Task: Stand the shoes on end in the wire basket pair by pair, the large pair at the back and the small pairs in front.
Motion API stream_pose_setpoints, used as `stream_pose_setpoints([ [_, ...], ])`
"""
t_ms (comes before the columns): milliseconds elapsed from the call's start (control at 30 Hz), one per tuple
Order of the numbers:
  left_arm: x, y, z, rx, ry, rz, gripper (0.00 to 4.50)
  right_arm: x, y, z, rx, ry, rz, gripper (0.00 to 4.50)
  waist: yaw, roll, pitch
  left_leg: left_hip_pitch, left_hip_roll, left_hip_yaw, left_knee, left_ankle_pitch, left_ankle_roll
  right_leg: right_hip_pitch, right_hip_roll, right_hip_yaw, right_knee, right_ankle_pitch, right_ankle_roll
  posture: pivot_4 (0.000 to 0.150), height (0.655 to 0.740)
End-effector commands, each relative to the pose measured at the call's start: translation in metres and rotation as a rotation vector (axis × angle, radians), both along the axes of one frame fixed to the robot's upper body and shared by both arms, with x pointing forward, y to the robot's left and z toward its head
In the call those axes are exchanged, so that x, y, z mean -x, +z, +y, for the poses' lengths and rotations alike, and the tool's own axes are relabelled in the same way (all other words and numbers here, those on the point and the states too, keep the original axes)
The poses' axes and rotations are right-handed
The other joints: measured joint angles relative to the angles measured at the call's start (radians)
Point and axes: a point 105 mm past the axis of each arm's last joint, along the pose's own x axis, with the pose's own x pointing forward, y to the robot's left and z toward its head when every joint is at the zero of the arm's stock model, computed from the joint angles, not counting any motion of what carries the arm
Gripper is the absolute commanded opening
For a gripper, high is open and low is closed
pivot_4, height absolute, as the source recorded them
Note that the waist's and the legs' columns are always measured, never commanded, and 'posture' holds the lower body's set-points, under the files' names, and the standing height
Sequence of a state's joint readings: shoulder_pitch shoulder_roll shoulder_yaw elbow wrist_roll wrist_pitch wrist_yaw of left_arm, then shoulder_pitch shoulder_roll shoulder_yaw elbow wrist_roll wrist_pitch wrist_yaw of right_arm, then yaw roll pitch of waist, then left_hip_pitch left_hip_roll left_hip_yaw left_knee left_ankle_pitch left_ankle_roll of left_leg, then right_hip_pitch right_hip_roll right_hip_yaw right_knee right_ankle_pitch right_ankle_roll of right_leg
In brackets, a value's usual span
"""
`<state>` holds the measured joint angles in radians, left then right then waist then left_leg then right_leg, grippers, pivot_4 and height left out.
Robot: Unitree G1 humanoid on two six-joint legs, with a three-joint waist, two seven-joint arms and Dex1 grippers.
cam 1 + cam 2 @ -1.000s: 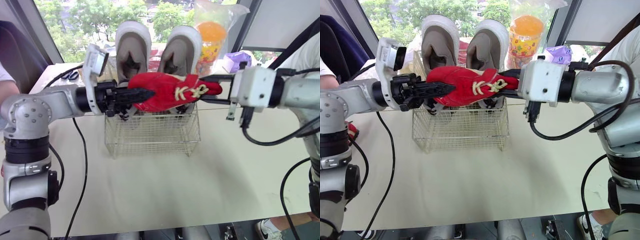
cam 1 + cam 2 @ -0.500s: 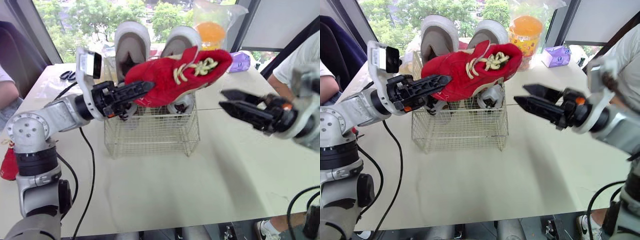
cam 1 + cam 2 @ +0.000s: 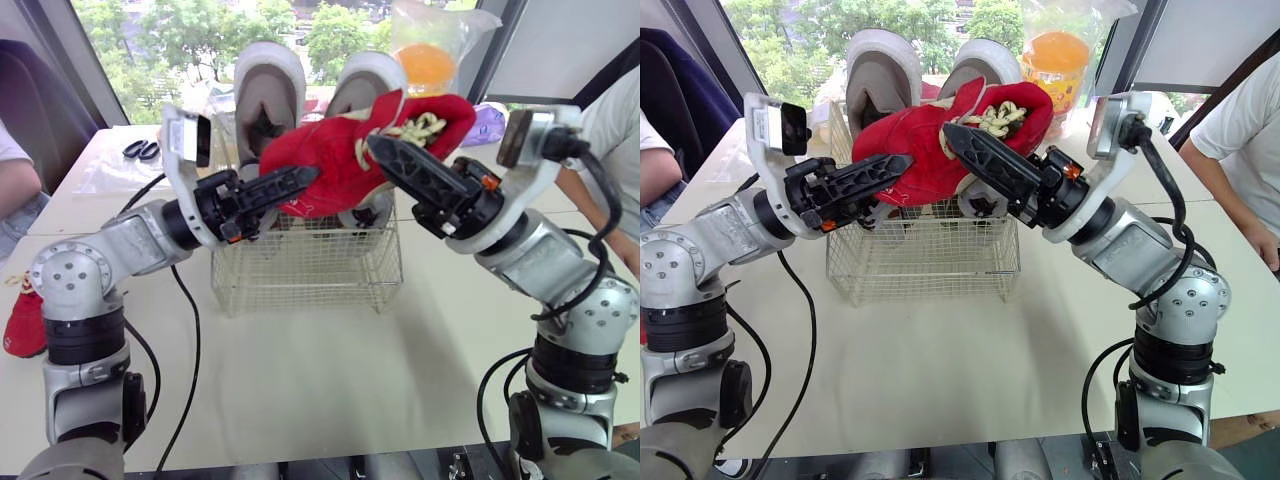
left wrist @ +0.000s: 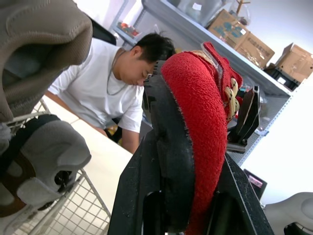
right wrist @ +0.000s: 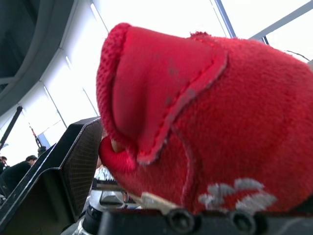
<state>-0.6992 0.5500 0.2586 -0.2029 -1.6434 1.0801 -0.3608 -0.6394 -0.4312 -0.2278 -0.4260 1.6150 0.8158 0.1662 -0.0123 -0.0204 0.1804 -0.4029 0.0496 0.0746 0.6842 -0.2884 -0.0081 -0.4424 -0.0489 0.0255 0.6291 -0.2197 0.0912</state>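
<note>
Fingers [image 4: 161,147] of the left gripper [image 3: 305,182] pinch the red shoe [image 3: 335,160] along its sole; those of the right gripper [image 3: 378,148] stand spread about its laced upper. Wire basket [image 3: 300,280]: table centre, with the grey large pair [image 3: 268,80] on end along its 12 o'clock side. Red shoe: airborne above the basket, toe towards 2 o'clock. Judged light, soft and floppy, so it is best gripped at the stiffer sole or heel.

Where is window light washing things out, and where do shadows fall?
Left eye view: bright windows backlight the grey shoes in the wire basket, whose shadow falls on the table toward the camera. Right wrist view: windows behind the red shoe are blown white. Left wrist view: the left hand gripping that shoe reads dark against a bright background.
</note>
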Motion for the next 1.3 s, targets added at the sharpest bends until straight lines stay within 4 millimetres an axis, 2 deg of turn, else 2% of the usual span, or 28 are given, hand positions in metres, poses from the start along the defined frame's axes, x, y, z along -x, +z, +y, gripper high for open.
stream_pose_setpoints([
  [33,0.003,0.000,-0.003,-0.014,0.018,-0.025,0.21,0.011,0.018,0.005,-0.050,0.057,-0.055,4.46,-0.001,0.000,0.000,0.000,0.000,0.000,0.000,0.000,0.000,0.000,0.000,0.000,0.000,0.000,0.000,0.150,0.7400],
  [200,-0.002,-0.001,-0.004,-0.024,0.061,-0.033,0.21,0.010,0.019,0.009,-0.044,0.073,-0.049,2.21,0.000,0.000,0.000,0.000,0.000,0.000,0.000,0.000,0.000,0.000,0.000,0.000,0.000,0.000,-0.001,0.150,0.7400],
  [267,-0.003,-0.002,-0.004,-0.043,0.081,-0.040,1.22,0.009,0.021,0.012,-0.029,0.078,-0.055,1.34,0.000,0.000,0.000,0.000,0.000,0.000,0.000,0.000,0.000,0.000,0.000,0.000,0.000,0.000,-0.001,0.150,0.7400],
  [300,-0.002,-0.002,-0.004,-0.046,0.080,-0.044,1.55,0.009,0.021,0.012,-0.014,0.078,-0.056,1.03,-0.001,0.000,0.000,0.000,0.000,0.000,0.000,0.000,0.000,0.000,0.000,0.000,0.000,0.000,-0.001,0.150,0.7400],
  [333,-0.001,-0.001,-0.003,-0.049,0.075,-0.048,2.00,0.008,0.021,0.013,0.007,0.074,-0.057,0.91,-0.001,0.000,0.000,0.000,0.000,0.000,0.000,0.000,0.000,0.000,0.000,0.000,0.000,0.000,-0.001,0.150,0.7400],
  [433,0.002,0.002,0.002,-0.098,0.099,-0.096,3.54,0.008,0.022,0.010,0.109,0.076,-0.091,0.91,-0.001,0.000,0.000,0.000,0.000,0.000,0.000,0.000,0.000,-0.001,0.000,0.000,0.000,-0.001,-0.001,0.150,0.7400],
  [500,0.003,-0.003,0.007,-0.188,0.131,-0.136,4.49,0.008,0.019,0.006,0.228,0.074,-0.128,0.91,-0.001,0.000,0.000,-0.001,0.000,0.000,-0.001,0.000,0.000,-0.001,0.000,0.000,0.000,-0.002,-0.003,0.150,0.7400],
  [600,0.005,-0.019,0.017,-0.397,0.174,-0.220,4.49,0.004,0.007,0.000,0.485,0.052,-0.205,0.91,-0.001,0.000,0.000,-0.001,0.000,0.000,-0.001,0.000,0.000,-0.001,0.000,0.000,-0.001,-0.002,-0.003,0.150,0.7400],
  [667,0.008,-0.023,0.025,-0.467,0.178,-0.253,4.49,-0.002,-0.001,-0.006,0.631,0.031,-0.259,0.91,-0.002,0.000,0.000,-0.001,0.000,0.001,-0.002,0.000,0.000,-0.002,0.000,0.000,-0.002,-0.002,-0.004,0.150,0.7400],
  [867,0.011,-0.014,0.046,-0.532,0.220,-0.304,4.49,-0.023,-0.026,-0.022,0.997,0.028,-0.458,0.91,-0.002,0.000,0.001,-0.001,0.000,0.001,-0.001,0.000,0.000,-0.002,0.000,0.000,-0.003,-0.003,-0.005,0.150,0.7400],
  [1000,0.013,-0.012,0.046,-0.534,0.222,-0.322,4.49,-0.040,-0.039,-0.025,1.111,0.023,-0.565,0.91,-0.002,0.000,0.001,-0.001,0.000,0.001,-0.001,0.000,0.000,-0.002,0.000,0.000,-0.003,-0.002,-0.005,0.150,0.7400],
  [1300,0.023,-0.009,0.043,-0.522,0.205,-0.330,4.49,-0.043,-0.069,-0.015,1.175,0.123,-0.605,0.91,0.001,0.000,0.001,-0.003,0.000,0.001,-0.001,0.000,0.000,-0.003,-0.001,0.000,-0.004,-0.002,-0.004,0.150,0.7400],
])
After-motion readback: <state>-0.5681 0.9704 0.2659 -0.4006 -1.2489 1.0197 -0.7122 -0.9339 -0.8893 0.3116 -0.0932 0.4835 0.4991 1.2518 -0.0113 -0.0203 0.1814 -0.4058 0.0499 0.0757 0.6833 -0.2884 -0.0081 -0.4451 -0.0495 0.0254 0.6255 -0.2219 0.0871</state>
